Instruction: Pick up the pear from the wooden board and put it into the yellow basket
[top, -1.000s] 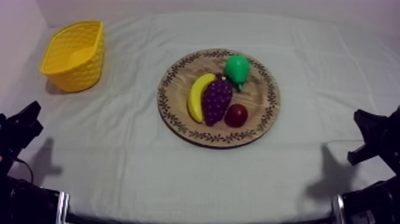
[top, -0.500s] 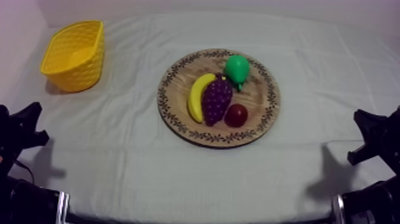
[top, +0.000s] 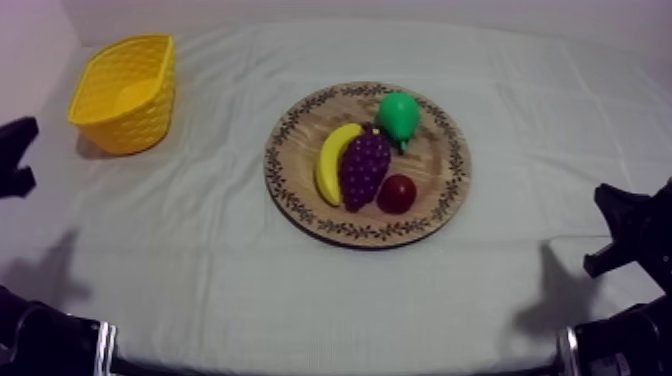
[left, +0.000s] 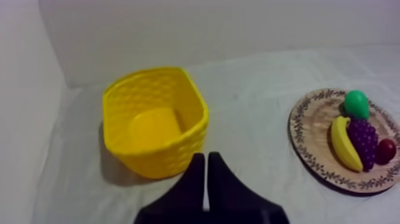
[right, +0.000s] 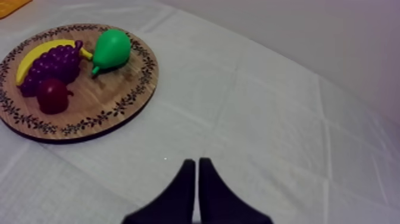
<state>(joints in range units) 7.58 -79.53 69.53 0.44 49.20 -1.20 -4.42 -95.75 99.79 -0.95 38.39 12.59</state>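
The grey-white cloth looks matt and finely woven, creased along faint folds, and the round wooden board with a patterned rim shows smooth, lightly grained wood. The yellow plastic basket has a lattice-textured wall. The green toy pear, yellow banana, purple bunch of grapes and small red fruit look like smooth, slightly glossy plastic.

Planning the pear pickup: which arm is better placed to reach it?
Probably right: the pear lies on the right side of the board, while banana and grapes stand between it and the left arm.
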